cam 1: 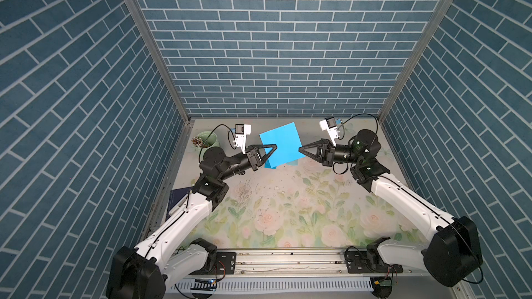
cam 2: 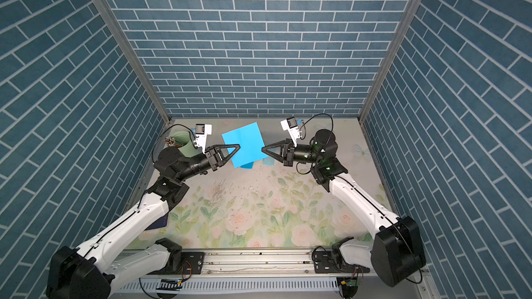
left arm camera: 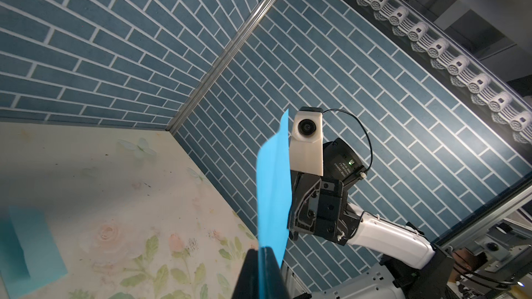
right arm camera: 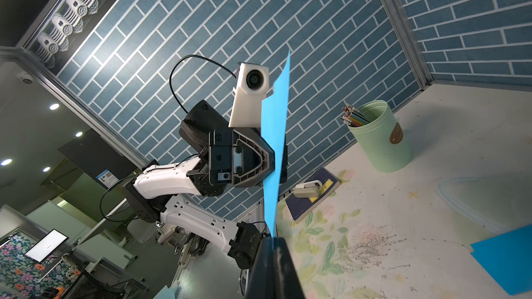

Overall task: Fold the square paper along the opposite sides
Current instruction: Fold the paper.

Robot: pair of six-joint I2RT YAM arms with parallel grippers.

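Nearest in both top views is the left arm's black shoulder housing. Well beyond it stands the green pencil cup, the marker for everything else here. The square paper is lifted clear of the floral table, on the right arm's side of the cup, above spare blue sheets that lie flat. The left gripper, near the cup, is pressed together on the paper's cup-side edge. The right gripper pinches the edge farthest from the cup.

In the left wrist view, the left fingers clamp the sheet, seen edge-on, and it bows a little before it reaches the far claw.

In the right wrist view, the right fingers close on the thin blue edge, with the cup beyond the sheet and a notebook just beside the cup.

The right bite looks shallow. If the arms draw apart, the paper could tear or slip out of one pinch. If they close unevenly, the sheet may buckle away from its middle, so the two sides would meet askew. If it is lowered carelessly, it could also land on the spare sheets and drag them along.
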